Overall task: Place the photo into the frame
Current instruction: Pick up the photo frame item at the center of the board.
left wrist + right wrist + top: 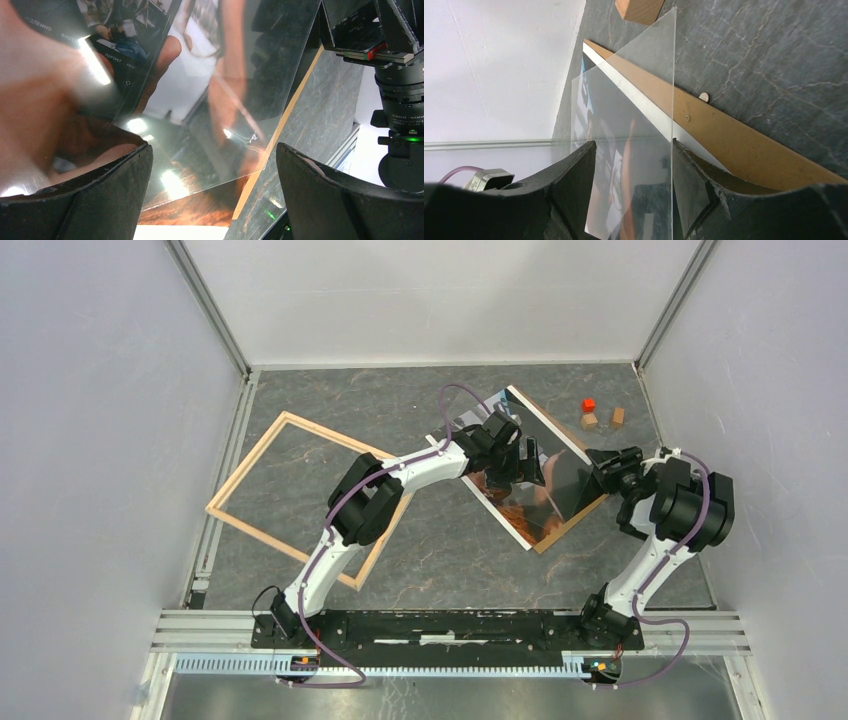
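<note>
The table (440, 560) carries the frame (247, 462) at the left, pale wood up, and the bent left arm (400, 475) crosses one of its corners. To the right, the photo (505, 505) lies on a brown board (734, 135) with a clear sheet (634, 100) tilted over it. "ПОРТРЕТ" is legible on the photo. The left end effector (212, 160) hovers over the sheet, wide open and holding nothing. The right end effector (634, 145) is partly open, with the sheet's edge between its fingers. Small blocks (590, 421) sit beyond.

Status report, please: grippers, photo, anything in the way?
Left gripper open over large glossy rectangular photo. Right gripper open astride clear plastic sheet's edge. Photo on brown backing board, outside pale wooden rectangular frame. Sheet tilted over photo.
</note>
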### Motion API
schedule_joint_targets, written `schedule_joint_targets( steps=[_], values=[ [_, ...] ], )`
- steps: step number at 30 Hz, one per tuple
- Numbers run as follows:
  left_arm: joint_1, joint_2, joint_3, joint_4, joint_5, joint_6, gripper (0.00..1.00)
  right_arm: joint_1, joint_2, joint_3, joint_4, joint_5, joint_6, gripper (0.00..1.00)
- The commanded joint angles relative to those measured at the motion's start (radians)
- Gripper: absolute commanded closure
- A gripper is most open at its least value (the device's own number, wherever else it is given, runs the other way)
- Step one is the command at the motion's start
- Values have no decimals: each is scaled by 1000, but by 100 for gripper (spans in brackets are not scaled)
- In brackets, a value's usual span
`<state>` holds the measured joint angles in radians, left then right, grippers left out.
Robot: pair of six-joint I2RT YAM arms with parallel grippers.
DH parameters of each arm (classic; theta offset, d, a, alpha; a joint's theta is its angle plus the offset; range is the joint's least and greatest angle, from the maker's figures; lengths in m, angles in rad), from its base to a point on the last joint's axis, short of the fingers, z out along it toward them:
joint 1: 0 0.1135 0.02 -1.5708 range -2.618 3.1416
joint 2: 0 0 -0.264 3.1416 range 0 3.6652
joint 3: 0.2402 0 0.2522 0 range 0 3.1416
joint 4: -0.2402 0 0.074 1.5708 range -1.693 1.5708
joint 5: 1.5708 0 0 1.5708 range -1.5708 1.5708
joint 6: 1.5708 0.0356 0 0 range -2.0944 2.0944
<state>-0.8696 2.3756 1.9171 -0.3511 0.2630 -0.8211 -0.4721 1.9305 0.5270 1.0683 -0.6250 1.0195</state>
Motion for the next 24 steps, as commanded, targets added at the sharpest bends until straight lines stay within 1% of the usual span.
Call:
schedule_joint_targets(
  steps=[1, 4, 7, 8, 10, 16, 18, 21, 24],
  values=[
    [4, 47, 12, -66, -27, 40, 0, 26, 19, 44, 53, -19, -7, 38],
    [4, 44, 9, -67, -29, 45, 0, 25, 17, 77, -39, -6, -72, 37],
    [5, 42, 10, -68, -33, 44, 0, 26, 41, 121, -94, -2, -91, 37],
    [5, 45, 13, -72, -34, 43, 0, 25, 51, 134, -103, -5, -86, 37],
    [4, 49, 19, -74, -33, 43, 0, 30, 73, 139, -66, -15, -50, 39],
    [4, 48, 19, -75, -33, 45, 0, 48, 93, 118, 76, -69, 46, 52],
    [3, 48, 21, -75, -34, 49, 0, 50, 84, 103, 105, -80, 64, 54],
    [2, 45, 22, -63, -14, 65, 0, 52, 69, 82, 131, -88, 75, 60],
    [-9, 24, 7, -39, -31, 92, 0, 52, 58, 72, 148, -94, 83, 71]
  ],
)
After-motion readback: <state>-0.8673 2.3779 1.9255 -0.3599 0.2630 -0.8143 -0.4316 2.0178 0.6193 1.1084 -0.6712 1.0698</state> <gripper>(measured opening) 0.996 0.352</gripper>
